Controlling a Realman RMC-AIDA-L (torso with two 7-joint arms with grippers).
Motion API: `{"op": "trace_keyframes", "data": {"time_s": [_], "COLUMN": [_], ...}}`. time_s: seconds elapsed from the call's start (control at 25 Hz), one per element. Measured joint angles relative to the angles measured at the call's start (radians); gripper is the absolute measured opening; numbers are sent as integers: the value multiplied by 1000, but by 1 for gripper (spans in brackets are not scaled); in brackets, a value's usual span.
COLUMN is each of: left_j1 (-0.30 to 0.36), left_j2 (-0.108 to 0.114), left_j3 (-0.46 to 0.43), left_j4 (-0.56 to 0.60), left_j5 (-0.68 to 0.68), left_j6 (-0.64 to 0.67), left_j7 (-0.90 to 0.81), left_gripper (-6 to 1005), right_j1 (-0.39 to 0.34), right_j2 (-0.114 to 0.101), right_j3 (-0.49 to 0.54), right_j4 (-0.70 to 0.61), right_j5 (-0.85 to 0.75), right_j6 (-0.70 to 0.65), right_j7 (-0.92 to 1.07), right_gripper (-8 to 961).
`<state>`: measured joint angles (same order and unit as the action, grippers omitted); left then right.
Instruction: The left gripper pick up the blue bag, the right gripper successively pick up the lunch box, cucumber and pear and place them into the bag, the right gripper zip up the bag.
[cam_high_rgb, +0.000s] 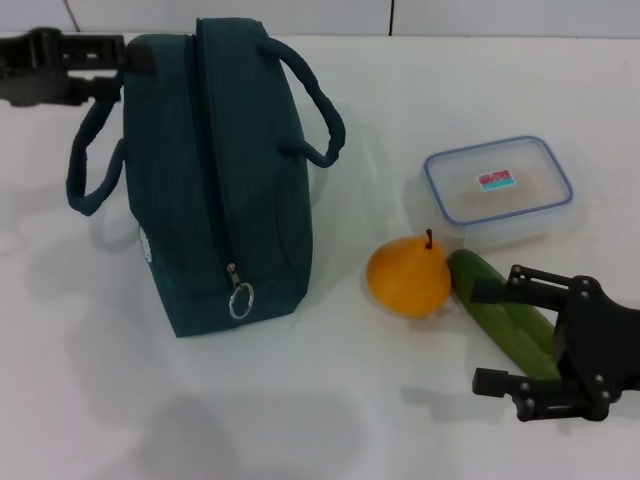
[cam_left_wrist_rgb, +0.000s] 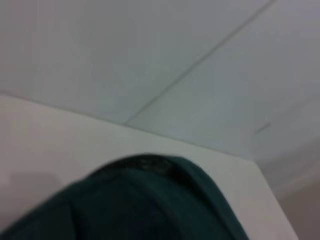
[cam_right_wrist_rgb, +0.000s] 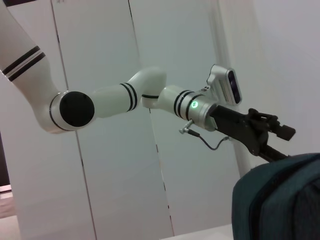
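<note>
The blue bag (cam_high_rgb: 220, 170) stands upright left of centre, its zip closed and the ring pull (cam_high_rgb: 240, 300) hanging at the near end. My left gripper (cam_high_rgb: 135, 58) is at the bag's far upper corner, above the left handle (cam_high_rgb: 95, 160); the right wrist view shows this gripper (cam_right_wrist_rgb: 285, 144) with fingers apart, one dipping behind the bag (cam_right_wrist_rgb: 280, 200). The left wrist view shows mostly the white wall and table, with teal fabric (cam_left_wrist_rgb: 140, 200) at the bottom. The pear (cam_high_rgb: 408, 277) and the cucumber (cam_high_rgb: 515, 325) lie side by side, with the lunch box (cam_high_rgb: 498, 190) behind them. My right gripper (cam_high_rgb: 490, 337) is open, well above the cucumber.
The white table (cam_high_rgb: 330, 420) stretches in front of the bag and the food. A panelled white wall (cam_high_rgb: 500, 15) runs along the table's far edge. The bag's right handle (cam_high_rgb: 320, 110) sticks out toward the lunch box.
</note>
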<state>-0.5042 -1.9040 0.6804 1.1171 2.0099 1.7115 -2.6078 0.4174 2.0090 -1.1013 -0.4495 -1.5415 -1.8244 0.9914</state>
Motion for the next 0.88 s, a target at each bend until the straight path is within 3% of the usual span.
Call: {"op": "trace_keyframes", "data": {"time_s": [0.32,0.76,0.88], "left_j1": [-25,0,2], "left_j2": [-32,-80,-81], "left_j3": [36,14,15], "left_j4": [40,66,66], "left_j5": [184,179,180], "left_j6": [-10,-53,-47], "left_j7": [-60,51,27], "left_gripper": [821,811,686], "right_j1": [5,-8,-11], "right_j2": [-4,-6,-6], "right_j3": [0,0,0], "right_j4": [1,8,8], "right_j5": [0,0,0], "right_j6": [0,-10,-10], "right_j7": [-1,-1,-3], "right_gripper": [842,841,841]}}
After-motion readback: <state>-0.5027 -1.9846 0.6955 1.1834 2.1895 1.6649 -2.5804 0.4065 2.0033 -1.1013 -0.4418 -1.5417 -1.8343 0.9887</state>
